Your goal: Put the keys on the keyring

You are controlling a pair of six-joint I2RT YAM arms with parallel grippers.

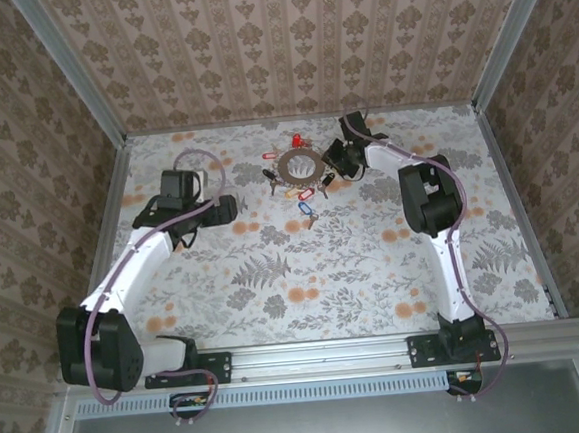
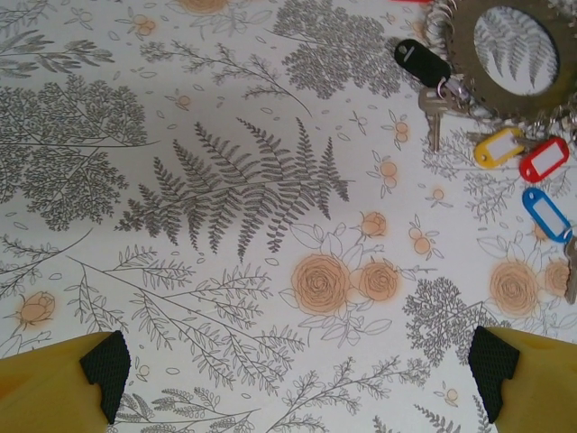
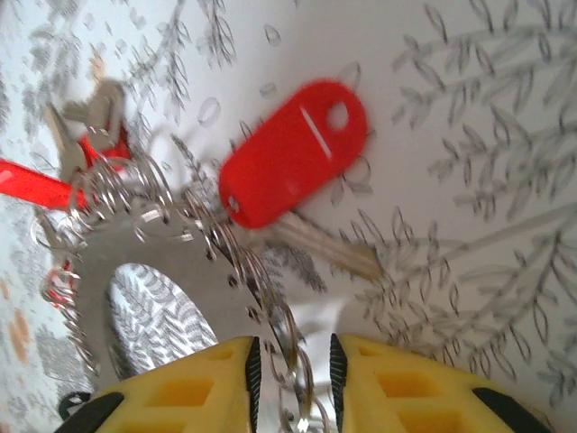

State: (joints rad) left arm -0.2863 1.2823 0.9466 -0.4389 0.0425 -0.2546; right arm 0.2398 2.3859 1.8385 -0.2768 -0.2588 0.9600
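Right gripper [image 3: 290, 365] narrowed around a wire loop at the keyring [image 3: 171, 244] rim; can't tell if I'm gripping. Red-tagged key [image 3: 293, 153] just ahead. Left gripper [image 2: 297, 379] spread wide, empty, keyring ahead-right.

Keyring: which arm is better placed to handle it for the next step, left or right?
Right. The right end effector sits at the keyring, fingers straddling its rim's wire loops beside the red-tagged key. The left end effector hangs wide open over bare tablecloth, with the keyring off to one side.
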